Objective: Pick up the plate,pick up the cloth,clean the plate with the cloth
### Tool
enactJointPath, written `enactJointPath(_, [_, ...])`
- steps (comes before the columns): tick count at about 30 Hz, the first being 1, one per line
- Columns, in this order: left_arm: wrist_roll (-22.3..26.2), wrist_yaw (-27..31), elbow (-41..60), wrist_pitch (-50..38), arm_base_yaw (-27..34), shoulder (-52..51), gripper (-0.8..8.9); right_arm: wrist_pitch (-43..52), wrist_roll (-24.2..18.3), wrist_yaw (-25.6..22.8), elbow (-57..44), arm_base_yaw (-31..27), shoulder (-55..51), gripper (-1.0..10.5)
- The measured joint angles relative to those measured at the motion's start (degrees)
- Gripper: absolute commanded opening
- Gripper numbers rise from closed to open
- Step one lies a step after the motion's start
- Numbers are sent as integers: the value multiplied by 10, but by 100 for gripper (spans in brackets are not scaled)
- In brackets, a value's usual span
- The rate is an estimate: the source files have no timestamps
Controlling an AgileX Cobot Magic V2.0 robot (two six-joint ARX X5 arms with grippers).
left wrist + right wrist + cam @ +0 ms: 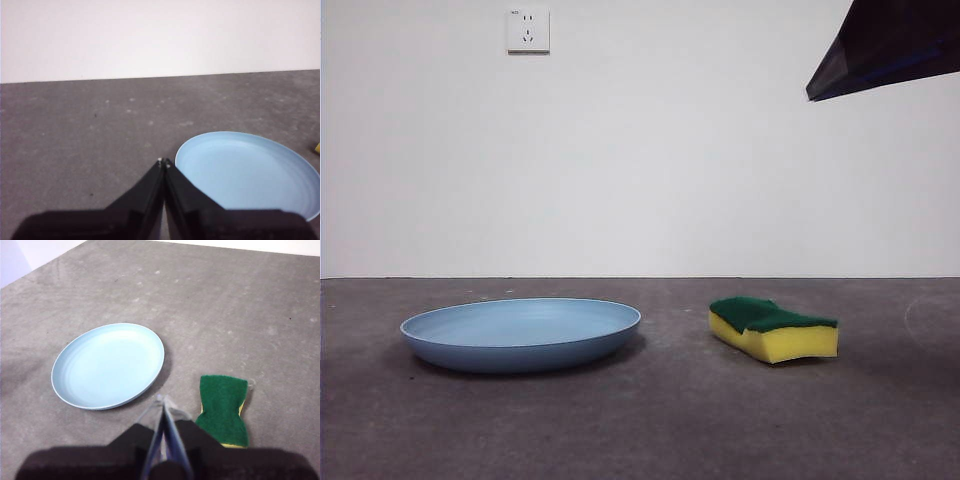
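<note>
Plate [520, 335], a wide, shallow, round light-blue dish of matte plastic with a low raised rim, lies flat on the grey, speckled table [650, 420], at about 8 o'clock from the centre of the front view. Cloth [775, 329], in fact a small blocky sponge of yellow foam with a dark green scouring top and wavy sides, rests green side up on the same table at about 4 o'clock, well apart from the plate, with bare surface between the two. Left gripper [164, 162] hangs above the table well short of the plate; its two black jaws are pressed together at the tips and grasp nothing. Right gripper [161, 401] is raised over the table, short of both plate and sponge; its jaws likewise meet at the tips and hold nothing. In the front view only a dark arm tip [885, 45] shows, at 1 o'clock, clear of both objects. White wall socket [528, 30] sits on the pale wall [650, 150] at 11 o'clock.
</note>
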State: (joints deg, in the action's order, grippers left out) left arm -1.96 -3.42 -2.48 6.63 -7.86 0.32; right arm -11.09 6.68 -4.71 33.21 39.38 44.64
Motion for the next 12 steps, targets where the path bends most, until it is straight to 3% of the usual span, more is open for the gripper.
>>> enactJointPath(12, [-7, 2, 15, 37, 3, 0, -1, 0, 0, 0, 0, 0, 0, 1])
